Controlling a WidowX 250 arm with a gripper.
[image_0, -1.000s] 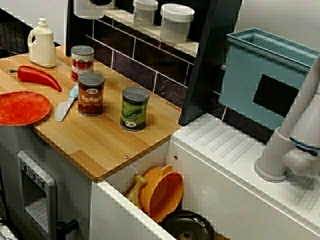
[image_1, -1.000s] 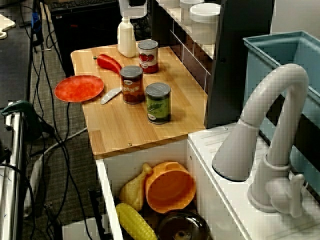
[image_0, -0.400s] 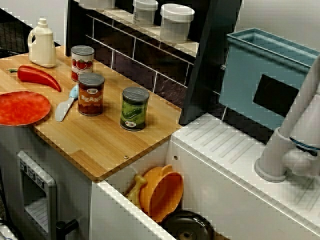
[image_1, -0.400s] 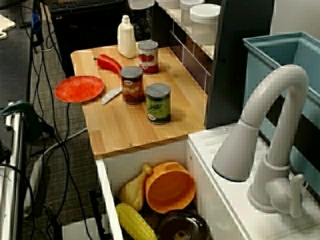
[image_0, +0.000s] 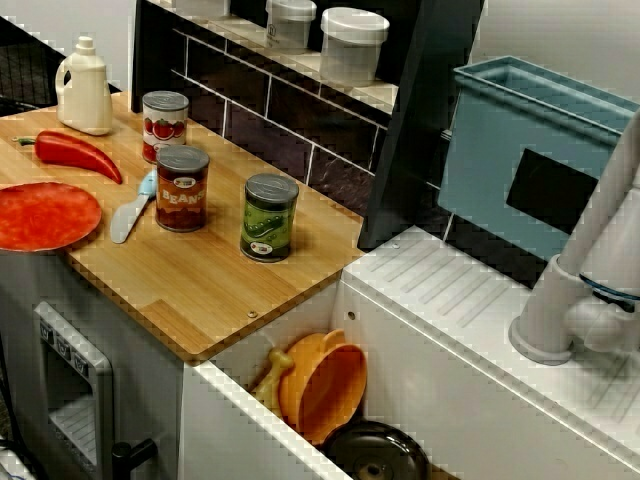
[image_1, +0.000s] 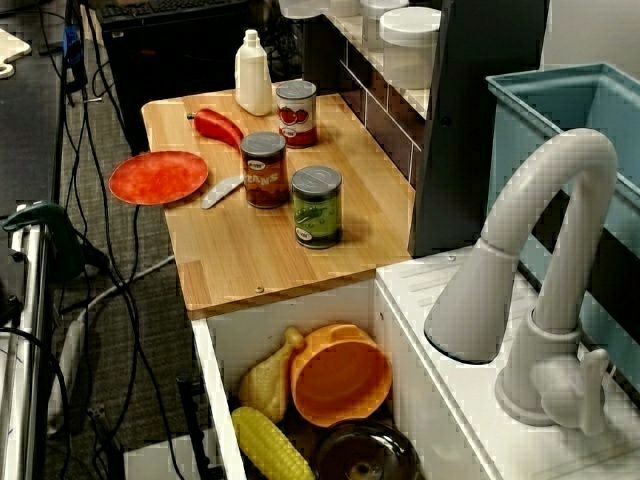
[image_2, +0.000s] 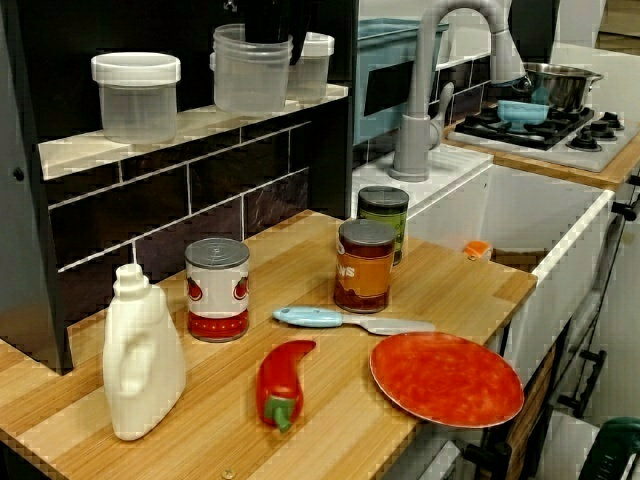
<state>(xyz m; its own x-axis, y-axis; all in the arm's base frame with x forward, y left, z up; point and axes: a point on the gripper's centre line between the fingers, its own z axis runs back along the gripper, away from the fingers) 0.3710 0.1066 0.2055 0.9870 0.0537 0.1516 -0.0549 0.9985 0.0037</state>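
**View from above the counter.** Only the base of the clear lidless plastic container (image_0: 198, 6) shows, at 11 o'clock in the frame, over the left end of the tiled shelf (image_0: 300, 62). The gripper is out of frame. A lidded clear jar (image_0: 290, 22) stands at 3 o'clock from the container.

**View over the tap.** The container base (image_1: 300, 8) sits at 12 o'clock in the frame. A white plastic bottle (image_1: 252, 75) stands on the wooden counter (image_1: 250, 250), at 7 o'clock from it.

**View facing the shelf.** The dark gripper (image_2: 272, 25) enters from 12 o'clock. Its fingers appear clamped on the rim of the clear lidless plastic container (image_2: 250, 80), not spread wide. The container is upright at the shelf (image_2: 200, 125), between lidded jars at 9 o'clock (image_2: 135, 95) and 3 o'clock (image_2: 318, 60). Whether its base touches the shelf cannot be told. A red-labelled tin can (image_2: 217, 288) stands below on the counter.

**Step in hand (judgement).** The container is being handled at shelf level. Any further move calls for a level path (the 3 o'clock jar is just beside it) and a steady hold on the rim.
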